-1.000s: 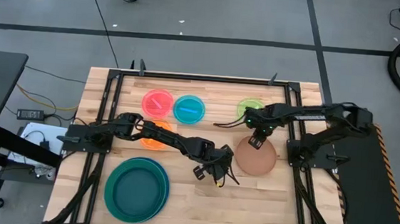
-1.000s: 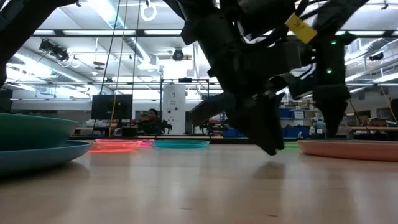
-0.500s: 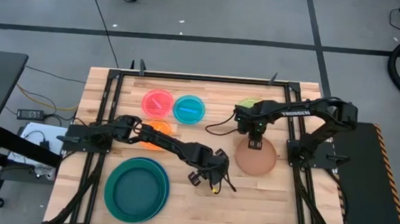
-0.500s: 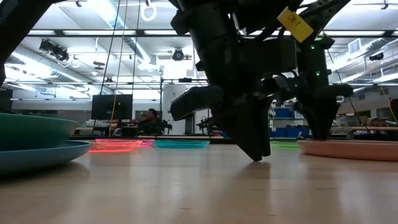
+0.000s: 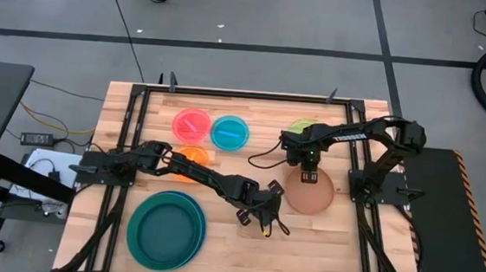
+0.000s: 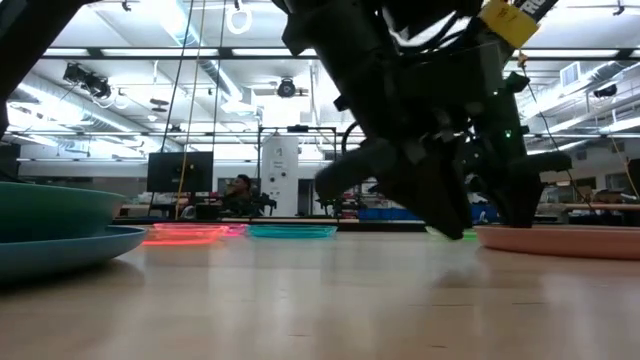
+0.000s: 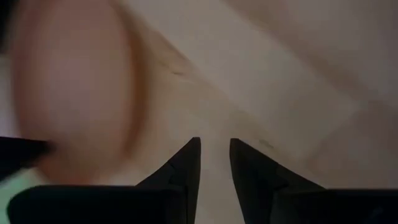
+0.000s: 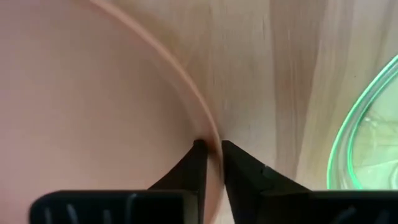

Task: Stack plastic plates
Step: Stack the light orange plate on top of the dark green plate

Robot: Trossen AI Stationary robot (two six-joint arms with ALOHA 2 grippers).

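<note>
- brown plate (image 5: 312, 192) lies flat, open side up, on the wooden table (image 5: 338, 248); round, so no long axis to call
- right gripper (image 5: 307, 177) sits at that plate's far rim, fingers (image 8: 198, 163) pinching the rim edge, one inside the plate and one outside; plate's rim (image 8: 186, 93) curves away from the fingers
- green plate (image 5: 300, 127) just beyond the right gripper, flat, partly covered by the right arm; only a green edge arc (image 8: 354, 118) shows past the fingers, rest cut off
- left gripper (image 5: 259, 214) over bare table on the near-left side of the brown plate, not touching it; fingers (image 7: 186, 163) stand a narrow gap apart, nothing between them
- brown plate is a blurred patch (image 7: 74, 87) ahead of the left fingers, edges hard to make out
- stacked big plates, teal on blue (image 5: 166, 230), well behind the left gripper toward the near-left corner; flat
- pink plate (image 5: 192, 124) and cyan plate (image 5: 229, 132) side by side at the far side, flat
- orange plate (image 5: 191, 161) partly hidden under the left arm
- low view: arms block the middle; brown plate rim (image 6: 560, 240) at right, teal stack (image 6: 50, 225) cut off at left, gripper tips not clear there
</note>
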